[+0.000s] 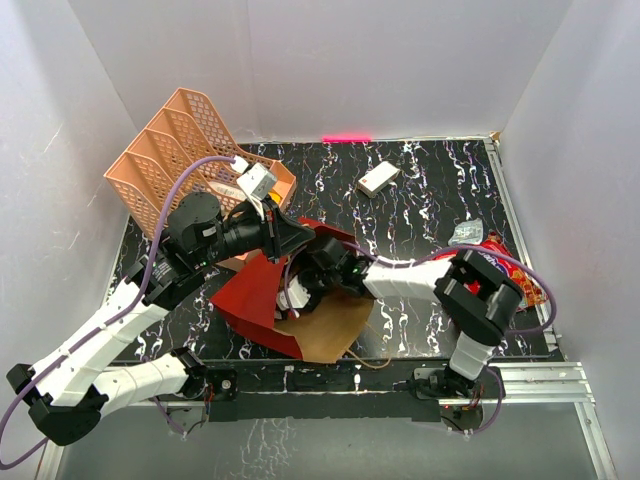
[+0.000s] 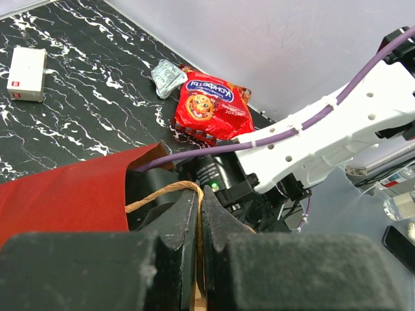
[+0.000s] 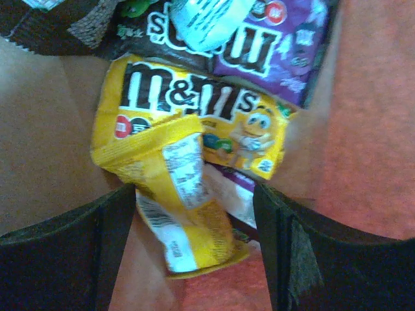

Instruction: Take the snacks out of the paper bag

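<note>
Left tool (image 2: pixel 200 217): closed on the cord handle (image 2: pixel 162 190) of the paper bag (image 1: pixel 258 295), with the cord pinched between the fingers.

The bag lies on its side on the tabletop (image 1: pixel 430 200). It is dark red outside and kraft inside, with its mouth toward the right arm (image 1: pixel 480 300).

Right tool (image 3: pixel 194 191): inside the bag, jaws wide apart, gripping nothing. The yellow M&M's packet (image 3: pixel 194 123) is on the bag's inner wall, with a second yellow packet lying over its lower edge, in the gap between the fingers (image 3: pixel 110 246). Can't tell whether either finger touches it.

Deeper in the bag, past the first yellow one, are a purple packet (image 3: pixel 279 45) and a dark brown wrapper (image 3: pixel 45 26), both overlapping its top edge.

Outside the bag:
- The red cookie packet (image 2: pixel 211 107) lies flat on the tabletop, off the mouth side of the bag and partly under the right arm.
- A crumpled silver wrapper (image 2: pixel 165 76) touches the red packet's far corner.
- A white box (image 1: pixel 378 178) is beyond the bag toward the back wall, well apart from it.
- A peach tray (image 1: pixel 185 140) is behind the bag on the left arm's side.
</note>
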